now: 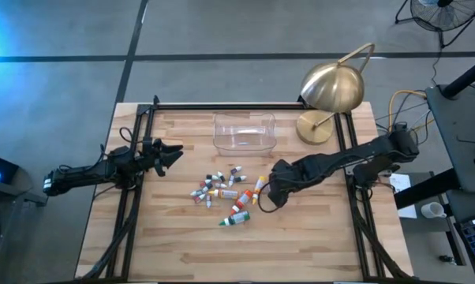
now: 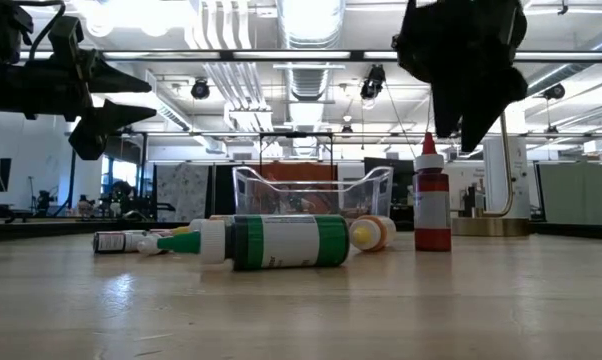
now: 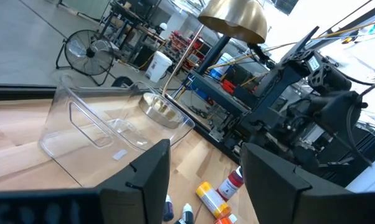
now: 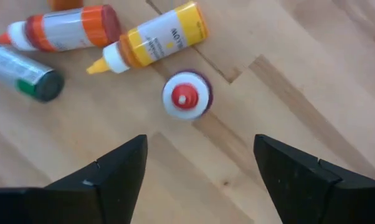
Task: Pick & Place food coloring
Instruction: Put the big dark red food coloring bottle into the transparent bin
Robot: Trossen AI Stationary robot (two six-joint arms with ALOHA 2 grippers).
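Note:
Several tiny food coloring bottles (image 1: 222, 193) lie scattered on the wooden table, red, orange, yellow, green and dark. One red bottle (image 2: 432, 205) stands upright on its base; the right wrist view shows its white cap with a red tip (image 4: 186, 96) from above. A yellow bottle (image 4: 153, 40) and a green bottle (image 2: 281, 242) lie on their sides. My right gripper (image 4: 200, 168) hangs open above the upright red bottle, pointing down, clear of it. My left gripper (image 1: 170, 154) waits open near the table's left side, raised off the table.
A clear rectangular plastic tub (image 1: 244, 132) sits beyond the bottles toward the far edge. A brass lamp (image 1: 332, 91) stands at the far right corner. Black frame rails (image 1: 135, 197) run along both sides. Bare wood lies toward the near edge.

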